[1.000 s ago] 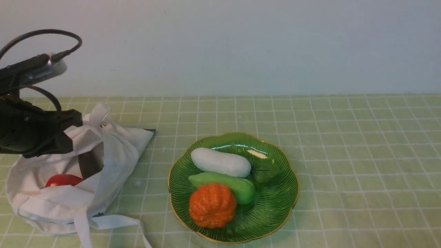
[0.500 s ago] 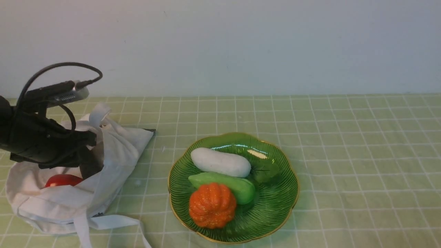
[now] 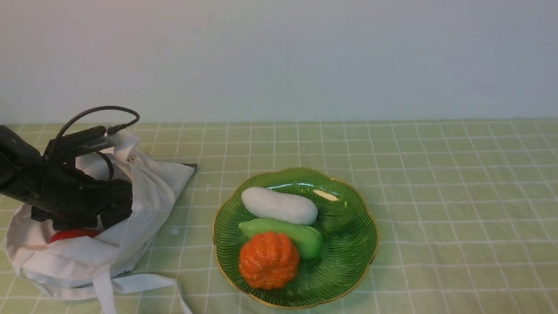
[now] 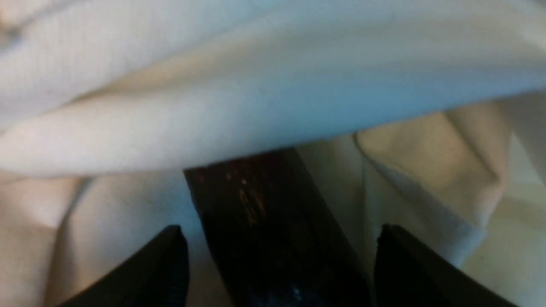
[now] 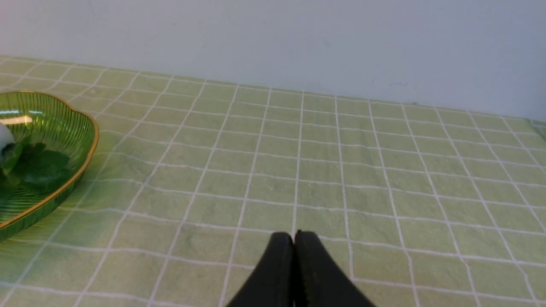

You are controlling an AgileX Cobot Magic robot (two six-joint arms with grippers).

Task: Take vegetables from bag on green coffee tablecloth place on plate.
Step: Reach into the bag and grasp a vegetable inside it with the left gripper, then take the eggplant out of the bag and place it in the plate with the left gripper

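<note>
Left of the plate (image 3: 348, 261), the bag (image 3: 152, 192) lies slumped on the green coffee tablecloth (image 3: 436, 183). My left end effector (image 4: 280, 238) is inside the bag's mouth with its fingers spread and the dark eggplant (image 4: 256, 204) lying between them. I cannot tell whether either finger touches it. A fold of the bag covers the eggplant's far end, and the close focus blurs its surface. From the front, the left arm (image 3: 26, 174) hides the eggplant partly, and only a sliver of the red vegetable (image 3: 72, 234) shows above the bag's near hem. On the plate rest a white vegetable (image 3: 279, 205), a green vegetable (image 3: 305, 240) and an orange pumpkin (image 3: 269, 260). My right end effector (image 5: 294, 245), fingers pressed together, appears only in its own wrist view, over the cloth right of the plate.
</note>
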